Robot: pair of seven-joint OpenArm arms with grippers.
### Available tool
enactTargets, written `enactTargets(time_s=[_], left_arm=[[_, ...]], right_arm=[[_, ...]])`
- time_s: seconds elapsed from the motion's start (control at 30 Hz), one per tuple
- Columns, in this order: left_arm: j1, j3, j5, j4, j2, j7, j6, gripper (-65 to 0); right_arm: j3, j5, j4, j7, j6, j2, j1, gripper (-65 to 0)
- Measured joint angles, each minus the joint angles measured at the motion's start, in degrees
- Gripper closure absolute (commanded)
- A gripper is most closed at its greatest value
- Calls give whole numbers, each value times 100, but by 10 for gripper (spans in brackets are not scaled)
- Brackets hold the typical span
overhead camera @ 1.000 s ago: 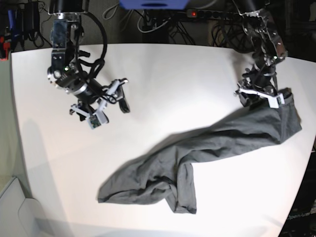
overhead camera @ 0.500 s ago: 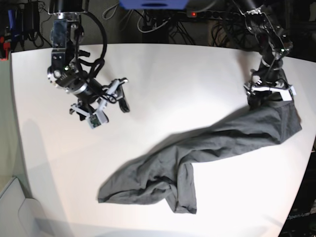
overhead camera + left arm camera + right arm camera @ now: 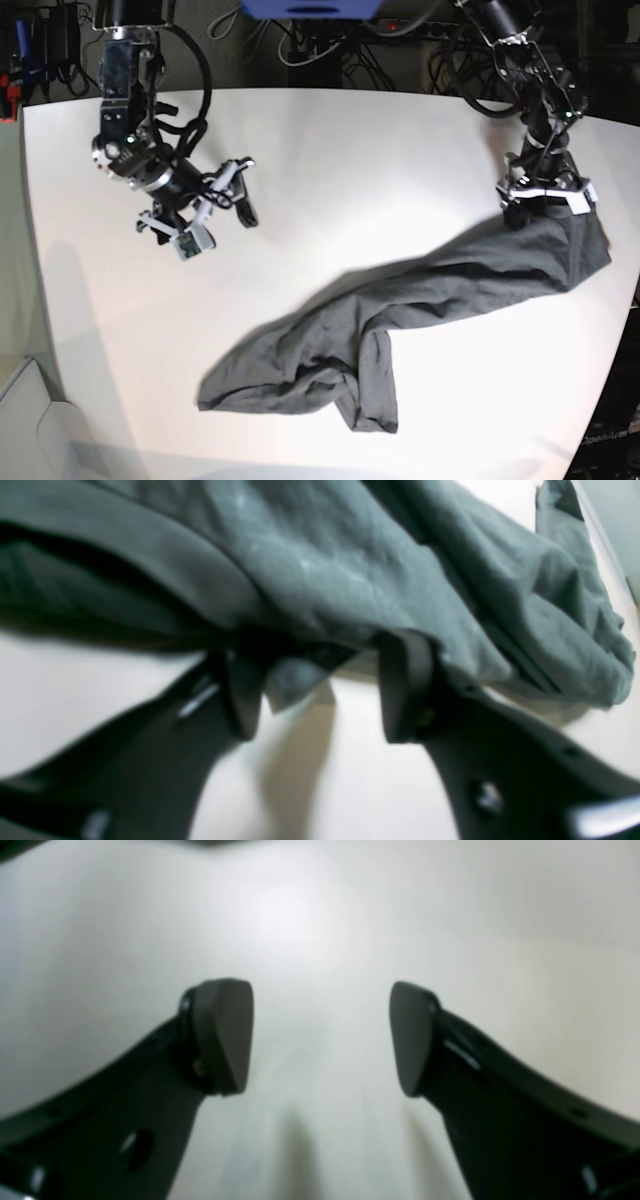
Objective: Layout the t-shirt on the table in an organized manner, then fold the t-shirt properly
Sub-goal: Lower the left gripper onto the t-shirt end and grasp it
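Layout step: left end effector part-open astride t-shirt edge, right end effector wide, empty; next, spread flat.

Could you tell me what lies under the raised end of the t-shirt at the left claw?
Under the t-shirt only bare white table and shadow show, between the fingers of the left claw. Further back, the cloth hides the table.
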Motion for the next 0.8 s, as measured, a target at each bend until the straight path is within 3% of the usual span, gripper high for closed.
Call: enactTargets(time_s=[0.13, 0.57, 0.7, 0.8], left_arm=[[-37, 2, 2, -50, 2, -17, 17, -245], [-39, 20, 2, -55, 0, 22, 20, -238], [-33, 28, 11, -57, 2, 72, 37, -131], [-33, 11, 4, -87, 2, 74, 35, -101]], right_arm=[[0, 0, 0, 0, 0, 0, 0, -433], [0, 0, 0, 2, 0, -2, 0, -433], [0, 0, 0, 0, 0, 0, 0, -433], [0, 0, 0, 0, 0, -2, 0, -433]])
